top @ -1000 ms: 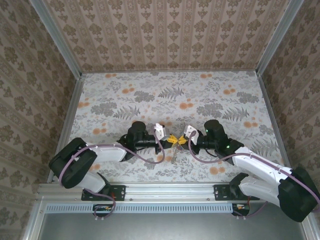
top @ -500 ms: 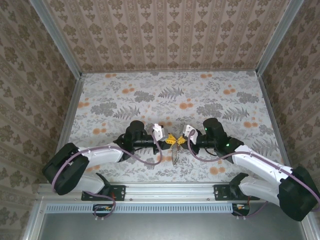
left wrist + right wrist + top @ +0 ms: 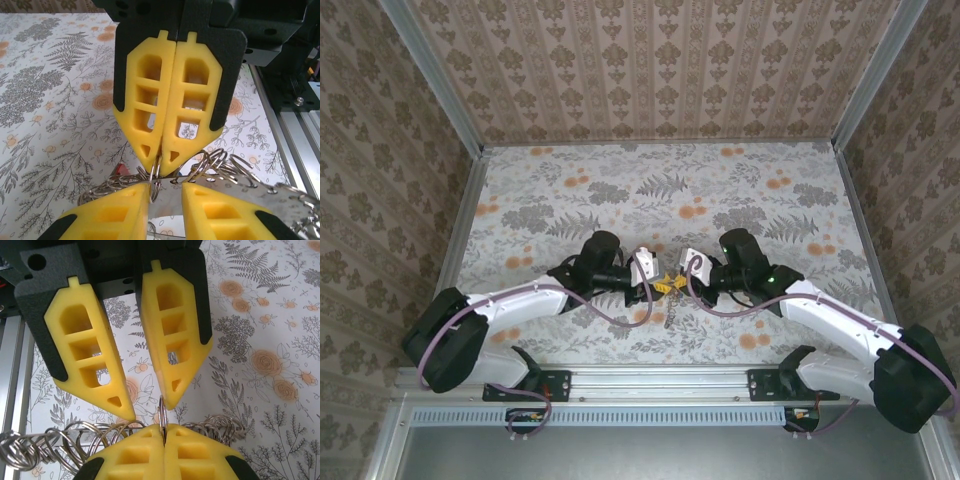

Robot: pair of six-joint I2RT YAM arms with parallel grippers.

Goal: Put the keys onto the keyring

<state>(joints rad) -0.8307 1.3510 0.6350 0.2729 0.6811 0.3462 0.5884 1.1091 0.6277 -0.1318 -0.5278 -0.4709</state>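
Observation:
A thin silver split ring, the keyring [image 3: 162,416], stands on edge with my right gripper [image 3: 164,432] shut on its lower part. That gripper [image 3: 161,167] faces the left wrist camera, pinching the ring [image 3: 156,186]. My left gripper [image 3: 165,192] is open, its fingers apart either side of the ring. It [image 3: 150,409] comes in from above in the right wrist view, one fingertip [image 3: 170,399] touching the ring's top. A flat metal strip [image 3: 235,187] strung with several more rings crosses behind. A red key head [image 3: 120,169] peeks out at the left. Both grippers [image 3: 655,281] [image 3: 678,278] meet mid-table, silver keys [image 3: 670,312] hanging below them.
The floral table [image 3: 670,200] stretches out behind the grippers, walled on three sides by patterned panels. The aluminium rail [image 3: 650,380] with both arm bases runs along the near edge, in front of the keys. Loose rings [image 3: 30,450] crowd the strip on the left.
My left gripper has opened from shut. Both grippers stayed about in place, and the left arm's elbow swung left and down. The right gripper stayed shut on the ring.

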